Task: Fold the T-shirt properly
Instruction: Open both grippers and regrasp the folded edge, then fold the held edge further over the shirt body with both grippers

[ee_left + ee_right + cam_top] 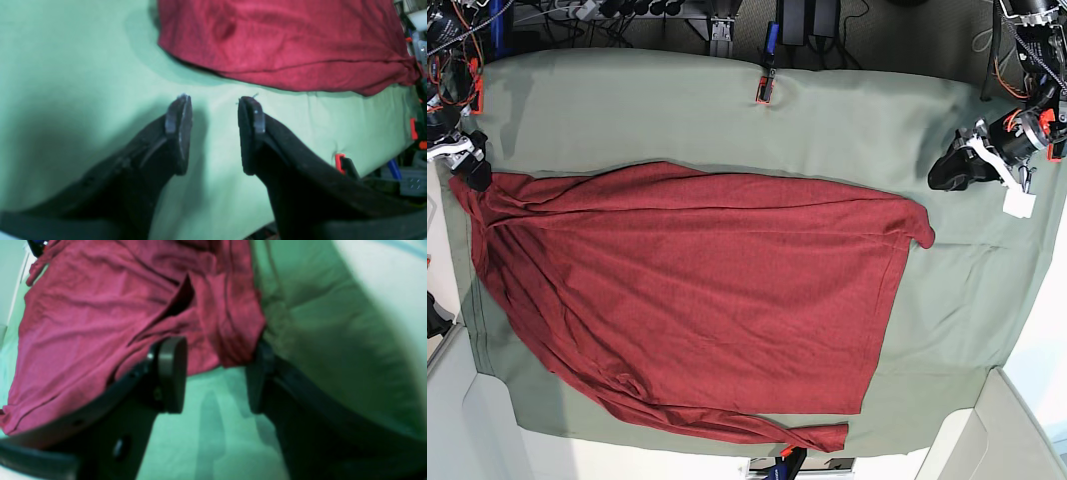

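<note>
The dark red T-shirt (697,290) lies spread flat on the sage-green table cloth (847,110), one long sleeve trailing along the near edge (757,428). My right gripper (471,172) is at the shirt's far left corner. In the right wrist view it is open (218,344), with a wrinkled edge of the shirt (100,313) reaching in between the fingertips. My left gripper (951,172) is off the shirt's right side. In the left wrist view it is open and empty (215,100) over bare cloth, with the shirt's edge (283,43) just beyond.
An orange-and-black clamp (765,88) holds the cloth at the far edge, and another shows in the left wrist view (339,161). Cables and gear (627,12) line the back. The table's white corners (1012,430) show at the near side.
</note>
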### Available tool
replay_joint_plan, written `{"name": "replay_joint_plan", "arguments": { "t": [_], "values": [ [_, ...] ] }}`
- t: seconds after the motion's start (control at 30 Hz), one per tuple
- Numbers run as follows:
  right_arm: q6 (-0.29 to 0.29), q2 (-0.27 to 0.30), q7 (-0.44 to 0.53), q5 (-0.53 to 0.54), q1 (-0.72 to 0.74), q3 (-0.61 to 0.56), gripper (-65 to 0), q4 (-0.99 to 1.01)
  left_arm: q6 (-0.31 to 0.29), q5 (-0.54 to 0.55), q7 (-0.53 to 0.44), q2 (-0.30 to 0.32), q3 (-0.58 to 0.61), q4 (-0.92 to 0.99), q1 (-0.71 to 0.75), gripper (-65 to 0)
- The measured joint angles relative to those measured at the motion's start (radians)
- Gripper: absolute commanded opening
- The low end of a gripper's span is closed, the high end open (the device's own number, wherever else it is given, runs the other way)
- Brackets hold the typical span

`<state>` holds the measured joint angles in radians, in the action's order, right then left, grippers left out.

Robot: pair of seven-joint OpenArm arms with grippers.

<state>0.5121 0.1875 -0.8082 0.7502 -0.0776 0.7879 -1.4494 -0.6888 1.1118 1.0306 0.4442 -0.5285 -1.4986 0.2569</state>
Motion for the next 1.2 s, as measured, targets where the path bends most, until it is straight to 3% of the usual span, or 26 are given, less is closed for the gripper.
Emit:
{"name": "replay_joint_plan", "arguments": {
  "t": [0.17,0.47,0.6,1.2],
  "values": [
    [0.0,-0.051,0.013,-0.027,0.0,-0.003,-36.6,0.0,0.0,-0.072,-0.052,-0.038,0.0,0.0,-0.001,-38.8],
    [0.0,-0.048,0.029,-0.034,0.006,-0.043,-36.6,0.0,0.0,-0.24,-0.161,-0.056,0.1,0.082,-0.077,-38.6],
    [0.0,-0.049,0.03,-0.049,0.006,-0.049,-36.6,0.0,0.0,-0.242,-0.177,-0.059,0.116,0.137,-0.126,-33.4],
    [0.0,-0.049,0.071,-0.12,0.006,-0.049,-36.6,0.0,-0.024,-0.25,-0.248,-0.111,0.118,0.238,-0.175,-33.3]
  ]
}}
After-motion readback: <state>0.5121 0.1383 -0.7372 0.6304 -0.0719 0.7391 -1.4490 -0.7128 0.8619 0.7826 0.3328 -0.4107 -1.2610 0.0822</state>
